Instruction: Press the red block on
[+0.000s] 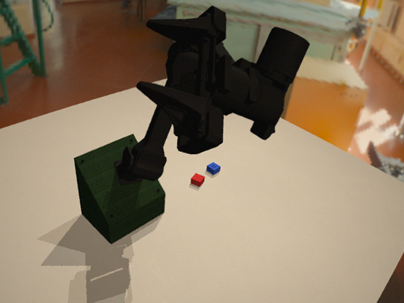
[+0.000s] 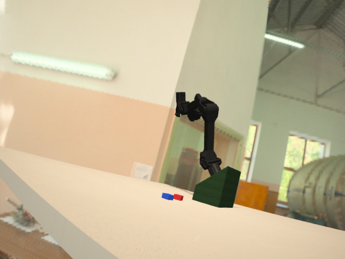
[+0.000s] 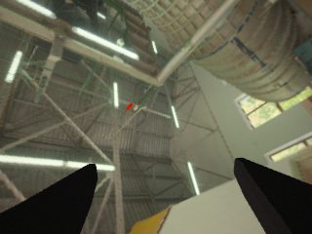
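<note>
2 little blocks are sitting on the pale worktop (image 1: 261, 225) (image 2: 139, 223), and both are pretty close to the green wedge-shaped base (image 1: 137, 204) (image 2: 208, 190) that the arm (image 1: 160, 127) (image 2: 208, 134) is mounted on. Using that green base as the landmark: the red block (image 1: 197, 180) (image 2: 178, 197) is the nearer of the 2, and the blue block (image 1: 213, 168) (image 2: 167, 196) is just past it, a bit farther from the base. From the top view there's a small gap between the 2, so they're side by side and the red one isn't on the blue one. Blue has some tiny raised bits on its upper face, too small for me to count.

The black tool (image 1: 142, 53) (image 3: 166, 168) is way up above the worktop, higher than the green base. Its 2 fingers are spread really wide, nearly all the way, with nothing between them, so it's got hold of 0 blocks. Wrist view shows the 2 dark fingertips well apart at the lower left and right, with roof beams and strip lights behind, and neither block that I can make out. Kinda neat: the arm's shadow (image 1: 104, 281) falls on the worktop on the side of the green base away from the blocks.
</note>
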Robot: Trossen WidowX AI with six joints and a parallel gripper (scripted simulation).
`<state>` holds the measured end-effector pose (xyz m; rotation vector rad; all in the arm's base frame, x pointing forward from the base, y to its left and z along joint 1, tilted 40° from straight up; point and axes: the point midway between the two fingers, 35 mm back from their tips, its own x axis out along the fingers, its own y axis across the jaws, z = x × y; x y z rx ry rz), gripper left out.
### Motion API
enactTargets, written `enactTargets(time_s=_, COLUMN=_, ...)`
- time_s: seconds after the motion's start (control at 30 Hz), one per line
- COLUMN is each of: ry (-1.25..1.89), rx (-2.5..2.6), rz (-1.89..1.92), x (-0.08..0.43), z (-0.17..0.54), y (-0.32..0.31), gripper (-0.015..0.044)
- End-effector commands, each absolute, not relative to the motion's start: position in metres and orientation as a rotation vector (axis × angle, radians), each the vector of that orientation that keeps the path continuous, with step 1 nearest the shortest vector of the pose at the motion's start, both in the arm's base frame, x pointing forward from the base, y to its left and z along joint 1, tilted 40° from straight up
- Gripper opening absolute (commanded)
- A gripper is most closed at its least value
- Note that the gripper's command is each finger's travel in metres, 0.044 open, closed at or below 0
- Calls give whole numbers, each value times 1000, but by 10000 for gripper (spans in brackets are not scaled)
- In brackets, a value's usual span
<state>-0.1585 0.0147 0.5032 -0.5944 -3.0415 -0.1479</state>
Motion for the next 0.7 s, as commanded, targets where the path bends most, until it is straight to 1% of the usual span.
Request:
enactTargets(time_s=0.0, ry=-3041, rx=-594, rz=-148, x=-159, z=503, y=15, gripper=426)
enactTargets(time_s=0.03, ry=-3043, rx=-583, rz=-163, x=-159, z=503, y=13, gripper=440)
enactTargets(time_s=0.07, ry=-3047, rx=-547, rz=-209, x=-161, z=503, y=6, gripper=440)
enactTargets(time_s=0.23, ry=-3000, rx=-196, rz=-649, x=-166, z=497, y=-59, gripper=440)
enactTargets(time_s=0.33, ry=-2892, rx=5, rz=-936, x=-161, z=487, y=-104, gripper=440)
enactTargets(time_s=0.43, ry=-2793, rx=163, rz=-1014, x=-155, z=483, y=-136, gripper=440)
enactTargets(time_s=0.67, ry=-2472, rx=431, rz=-1388, x=-124, z=459, y=-202, gripper=440)
